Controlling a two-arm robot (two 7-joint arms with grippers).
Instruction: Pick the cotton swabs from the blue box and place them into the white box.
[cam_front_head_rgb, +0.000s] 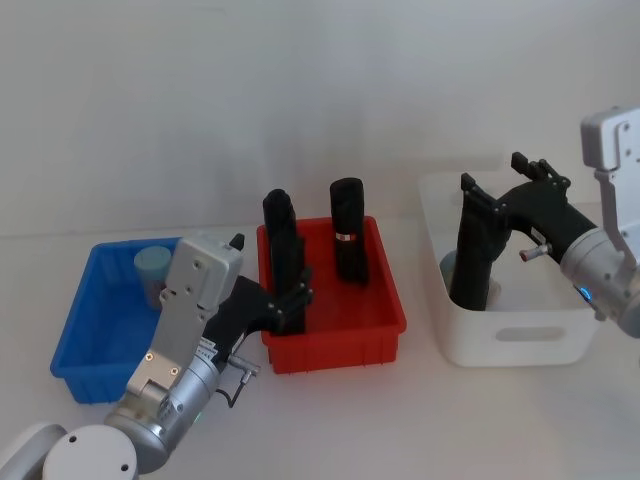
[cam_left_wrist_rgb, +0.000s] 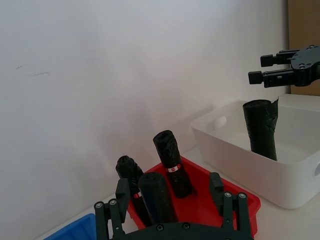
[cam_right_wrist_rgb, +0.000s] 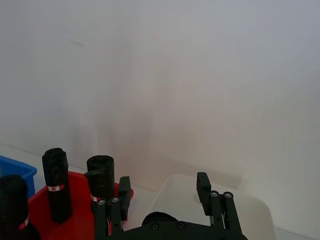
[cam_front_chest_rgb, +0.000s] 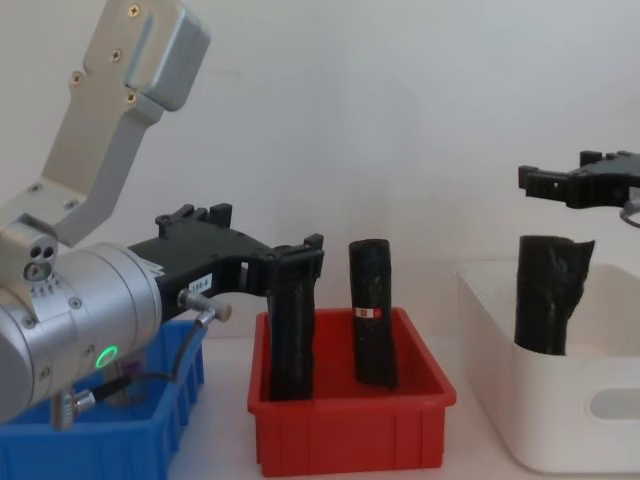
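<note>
A tub of cotton swabs (cam_front_head_rgb: 153, 268) with a pale blue lid stands in the far part of the blue box (cam_front_head_rgb: 75, 330) on the tabletop (cam_front_head_rgb: 420, 420). It looks light, stiff and smooth, best gripped across its round sides below the lid. The left gripper (cam_front_head_rgb: 292, 298) hovers over the red box (cam_front_head_rgb: 385, 300), fingers spread and empty. The right gripper (cam_front_head_rgb: 495, 185), also open, hangs above a black roll (cam_front_head_rgb: 475, 262) in the white box (cam_front_head_rgb: 510, 345).
</note>
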